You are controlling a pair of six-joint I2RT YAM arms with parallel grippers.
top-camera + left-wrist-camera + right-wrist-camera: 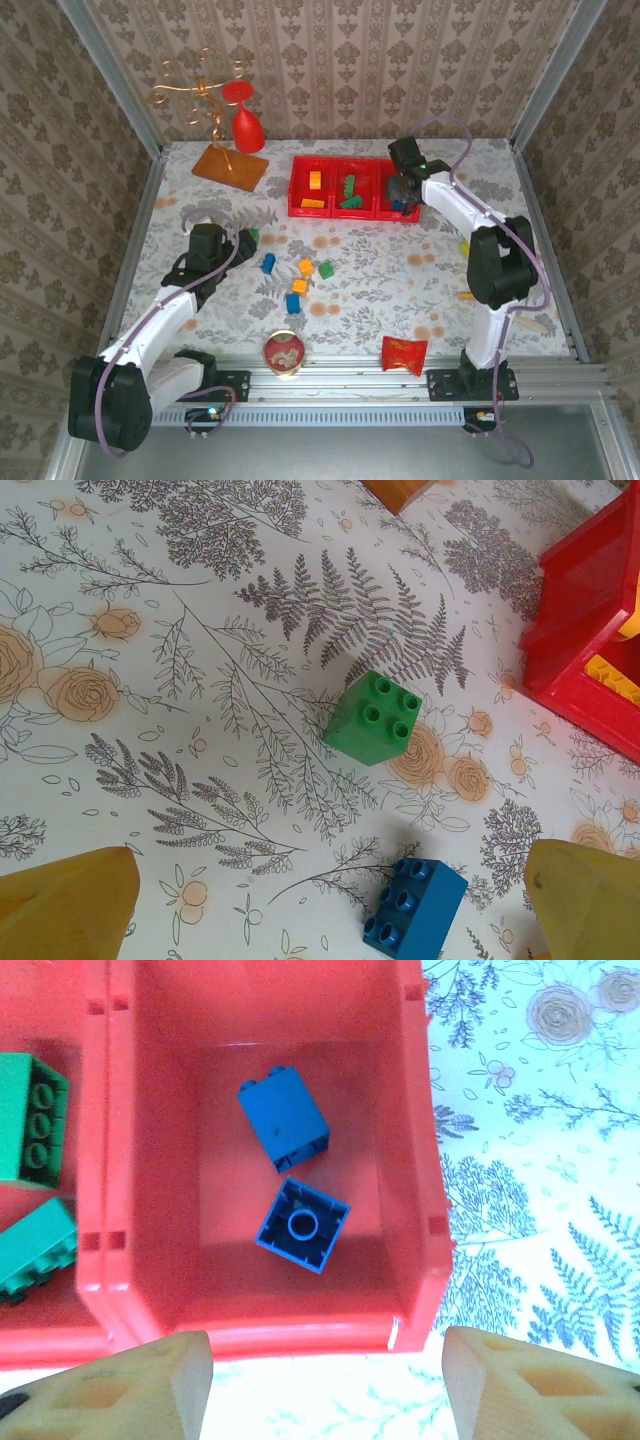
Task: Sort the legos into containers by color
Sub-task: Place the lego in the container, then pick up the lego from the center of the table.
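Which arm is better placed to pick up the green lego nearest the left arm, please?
Left, probably. The left claw, open and empty, hovers right by the green lego. The right claw is across the table, above the far-right bin with two blue legos in it.

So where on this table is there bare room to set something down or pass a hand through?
Free: the stretch between the front wall of the containers and the red packet, right of the loose legos; also the near strip between the round tin and that packet. Crowded: mid-table around the loose legos, and the far-left corner by the wire stand.
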